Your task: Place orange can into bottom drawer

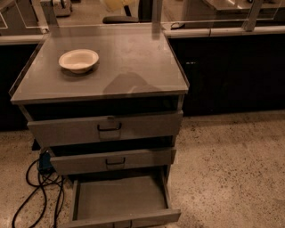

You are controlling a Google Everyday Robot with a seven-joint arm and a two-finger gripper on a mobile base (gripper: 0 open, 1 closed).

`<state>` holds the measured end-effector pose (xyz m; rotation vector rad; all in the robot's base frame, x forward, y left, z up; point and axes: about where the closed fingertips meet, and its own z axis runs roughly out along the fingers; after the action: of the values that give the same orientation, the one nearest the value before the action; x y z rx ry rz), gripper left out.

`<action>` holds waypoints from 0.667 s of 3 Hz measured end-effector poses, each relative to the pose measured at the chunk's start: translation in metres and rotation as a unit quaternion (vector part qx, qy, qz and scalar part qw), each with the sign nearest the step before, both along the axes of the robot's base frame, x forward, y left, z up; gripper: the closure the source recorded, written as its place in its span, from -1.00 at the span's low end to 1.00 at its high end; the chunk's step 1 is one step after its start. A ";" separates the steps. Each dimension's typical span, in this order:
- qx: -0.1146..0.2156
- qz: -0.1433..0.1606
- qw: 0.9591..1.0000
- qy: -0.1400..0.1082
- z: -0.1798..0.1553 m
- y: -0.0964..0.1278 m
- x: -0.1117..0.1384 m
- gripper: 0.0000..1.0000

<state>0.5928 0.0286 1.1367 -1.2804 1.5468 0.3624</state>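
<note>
Three-drawer grey metal cabinet [133, 67], seen from front & above.

1. bottom drawer [120, 198] – pulled well out twd camera; flat grey floor showing; low front cropped by lower frame edge.
2. middle drawer [111, 161] – out a little; dark handle at ctr.
3. top drawer [104, 129] – out a little; dark handle at ctr.
4. white bowl [79, 60] – upright on cabinet top, rear-left qtr, apart from the edges.
5. dark shadow [127, 83] – soft patch on cabinet top, nr front-ctr, well apart from the bowl.
6. black cables [38, 196] – looped on speckled floor [222, 169], left of cabinet, just below a blue plug [44, 161].
7. dark counter [231, 71] – behind & right of cabinet, pale ledge along its top.
8. gripper – outside the frame, shut; what it has hold of, if anything, can't tell.
9. orange can – can't be located w/ certainty. Pale yellowish patch [116, 4] at top edge, beyond cabinet's rear, cropped; can't tell what it is.
</note>
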 end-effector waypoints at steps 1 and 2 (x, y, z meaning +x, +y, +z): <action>-0.040 0.033 0.999 0.010 -0.018 0.004 -0.011 1.00; -0.067 0.060 0.996 0.008 -0.041 0.001 -0.035 1.00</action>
<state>0.5581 0.0292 1.0954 -1.4813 1.5327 0.3510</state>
